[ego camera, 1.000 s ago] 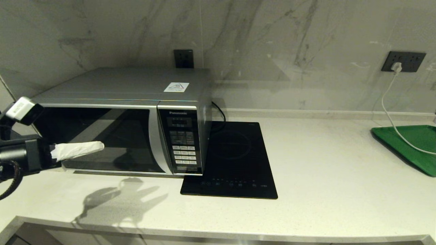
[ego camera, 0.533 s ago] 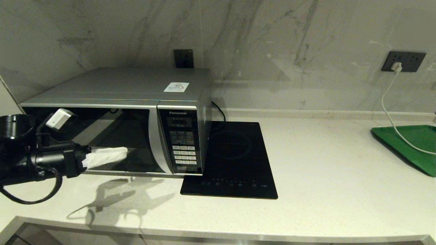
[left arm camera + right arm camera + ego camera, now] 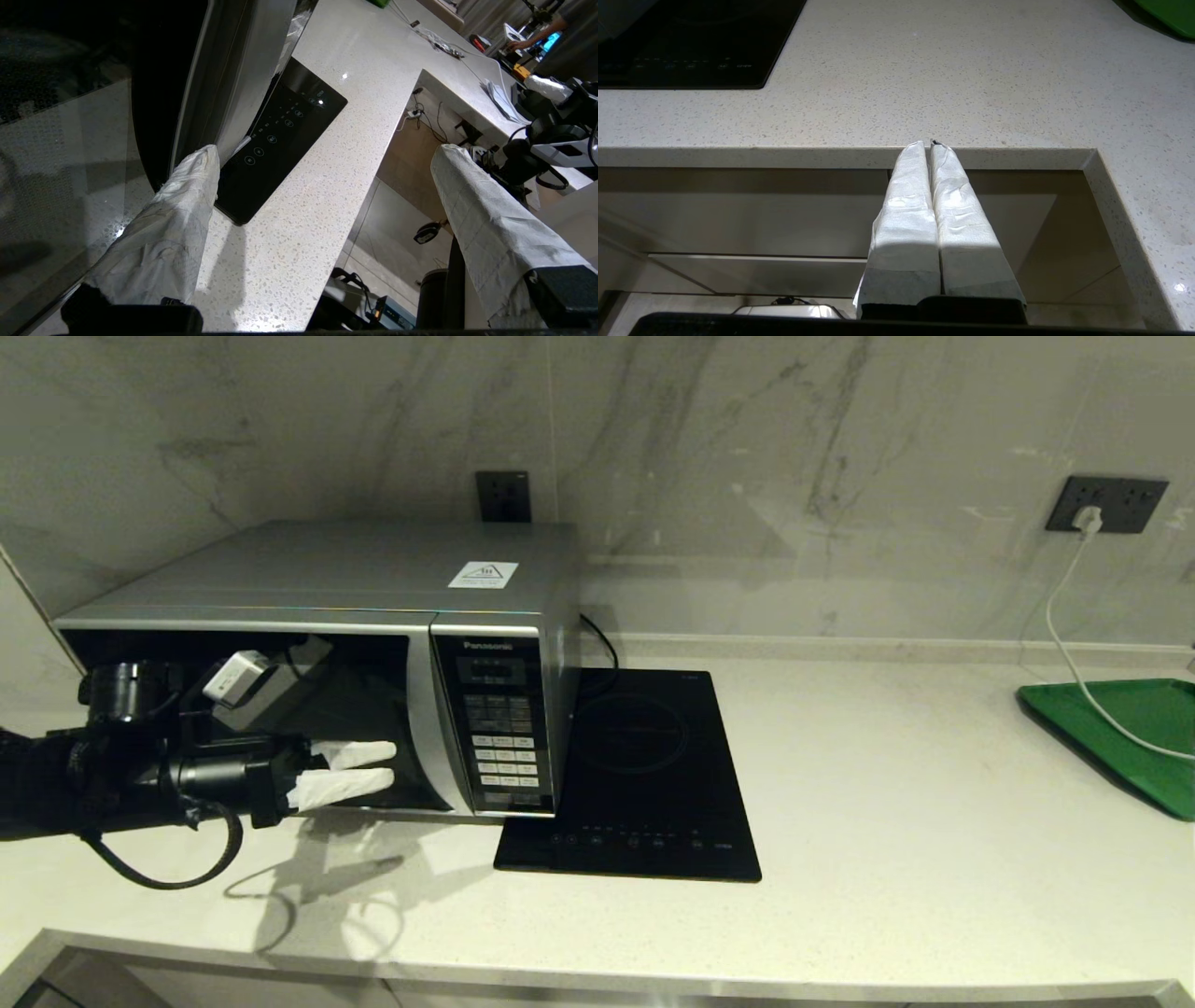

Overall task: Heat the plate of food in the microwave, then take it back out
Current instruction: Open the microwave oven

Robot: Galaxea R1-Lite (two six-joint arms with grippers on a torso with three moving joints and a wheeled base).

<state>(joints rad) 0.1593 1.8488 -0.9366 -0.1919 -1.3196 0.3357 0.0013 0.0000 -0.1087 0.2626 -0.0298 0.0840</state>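
Microwave (image 3: 373, 644), a silver-grey box with dark glass door, sits on the pale speckled surface (image 3: 840, 803); left end effector (image 3: 389, 764) hovers spread before its door, right end effector (image 3: 930, 143) pressed together.

brushed-metal microwave (image 3: 327, 569), speckled stone counter (image 3: 887, 803).

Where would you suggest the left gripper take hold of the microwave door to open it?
Probably the curved silver handle strip on the door's right edge of the microwave, approached from the front. The open left gripper is beside it, fingers spread to straddle the upright strip.
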